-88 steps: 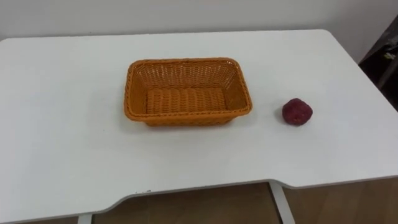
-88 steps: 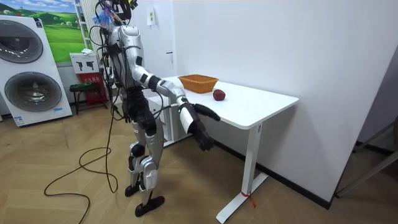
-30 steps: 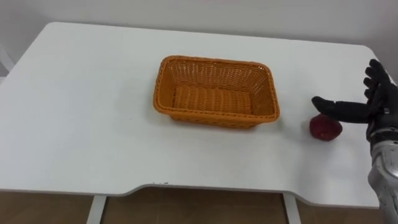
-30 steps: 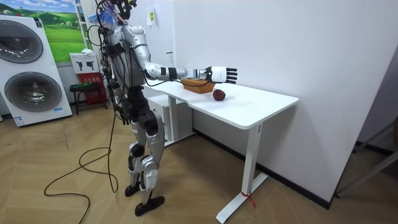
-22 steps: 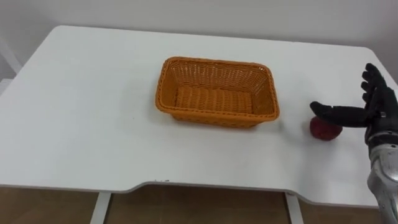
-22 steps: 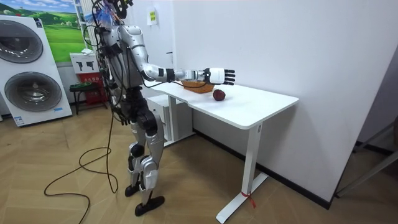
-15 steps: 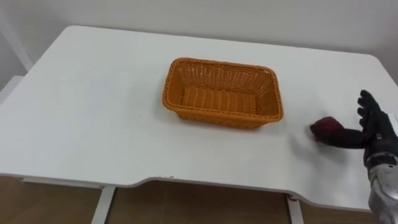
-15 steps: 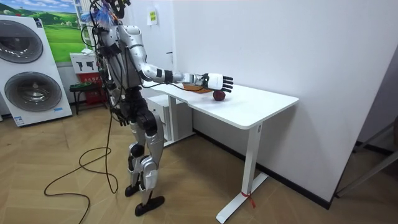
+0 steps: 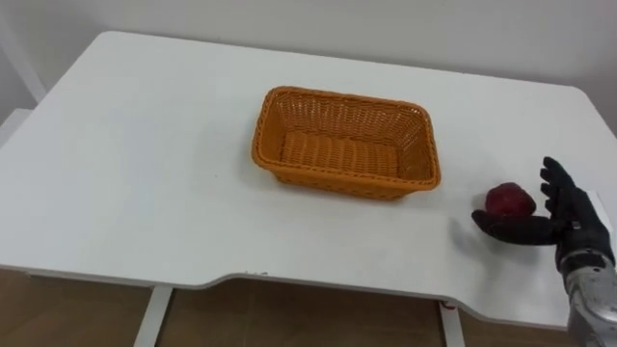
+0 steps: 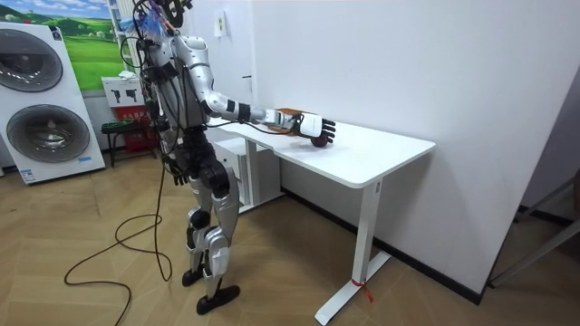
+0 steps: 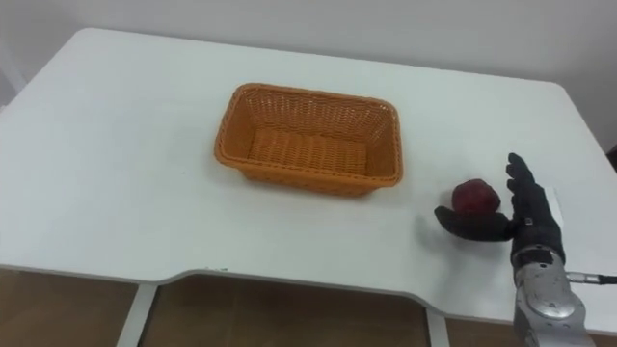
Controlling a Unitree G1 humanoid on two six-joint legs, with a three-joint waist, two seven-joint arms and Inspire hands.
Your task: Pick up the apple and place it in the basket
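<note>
While outside the basket (image 9: 339, 183), apple (image 9: 509, 200) beside right hand (image 9: 576, 226)

The black right hand (image 9: 575, 224) looks matt, its wrist silvery metal. By its thumb the round dark red apple (image 9: 509, 200) is smooth; to its left the orange rectangular wicker basket (image 9: 337, 183) is rough-woven.

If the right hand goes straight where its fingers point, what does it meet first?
Probably nothing: the right hand points across bare table, with the apple just left of it; depth is unclear.
</note>
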